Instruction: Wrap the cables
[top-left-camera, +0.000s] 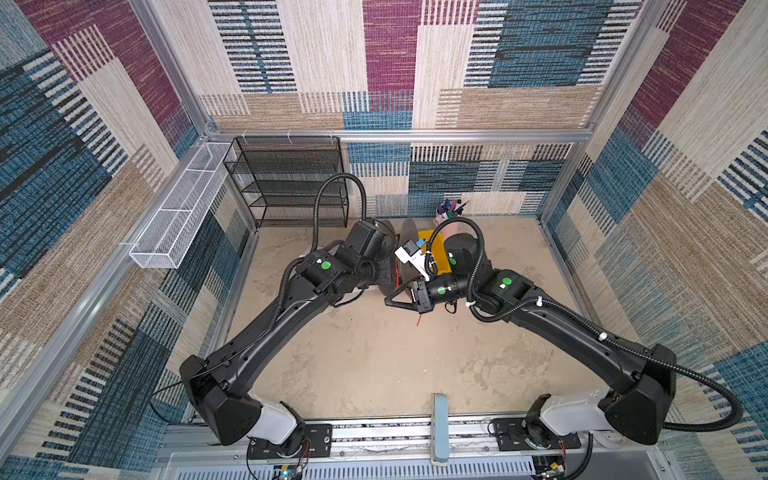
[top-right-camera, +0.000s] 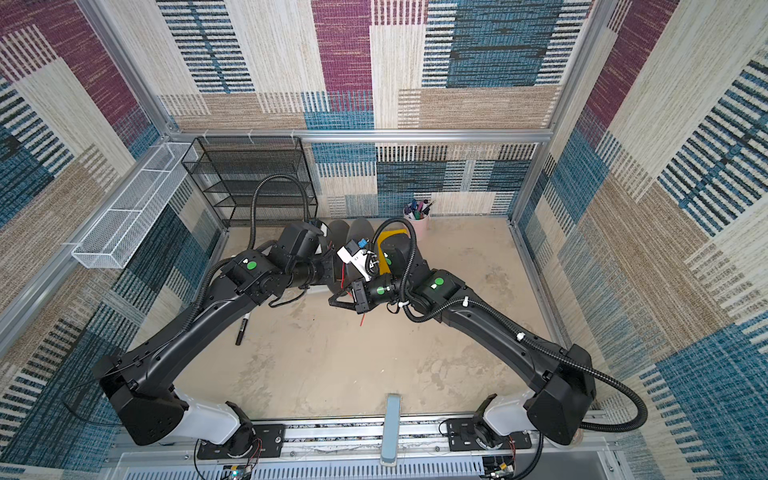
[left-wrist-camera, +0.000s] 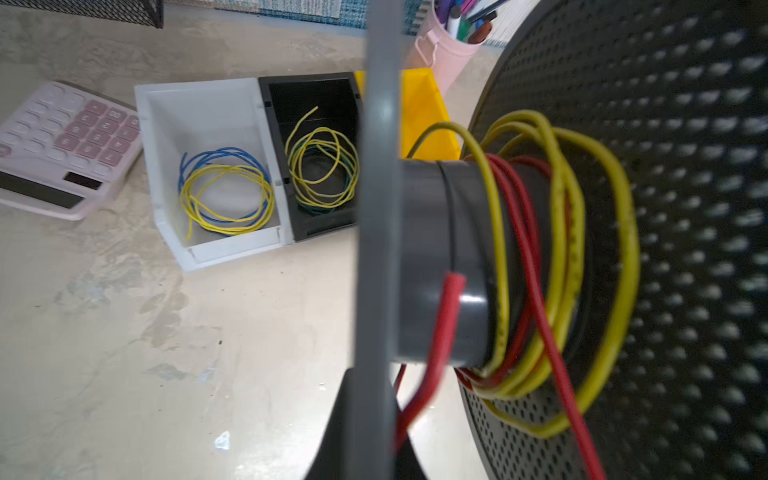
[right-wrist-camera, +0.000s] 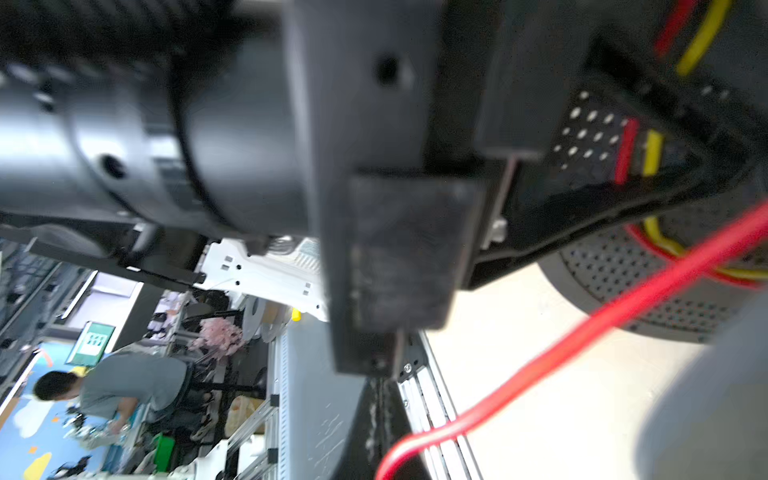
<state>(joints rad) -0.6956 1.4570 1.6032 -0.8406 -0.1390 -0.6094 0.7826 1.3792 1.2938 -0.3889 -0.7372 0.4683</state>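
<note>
Beige tabletop (top-left-camera: 374, 365): left gripper (left-wrist-camera: 365, 390) clamped on spool (left-wrist-camera: 436, 257) flange to steady it, red cable (left-wrist-camera: 528, 232) part-wound on hub beside yellow wire (left-wrist-camera: 500, 232), right gripper (top-left-camera: 390, 301) fingers shut, probably tensioning the loose tail.

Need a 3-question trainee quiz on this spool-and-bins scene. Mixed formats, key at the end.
1. Multiple choice: which wires are wound on the spool? A) a red wire and a yellow wire B) two blue wires C) one white wire
2. True or false: the white bin holds a blue-and-yellow coil.
3. Fill in: beside the white bin lies a ___ with pink keys.
Key: 1 A; 2 true; 3 calculator.
</note>
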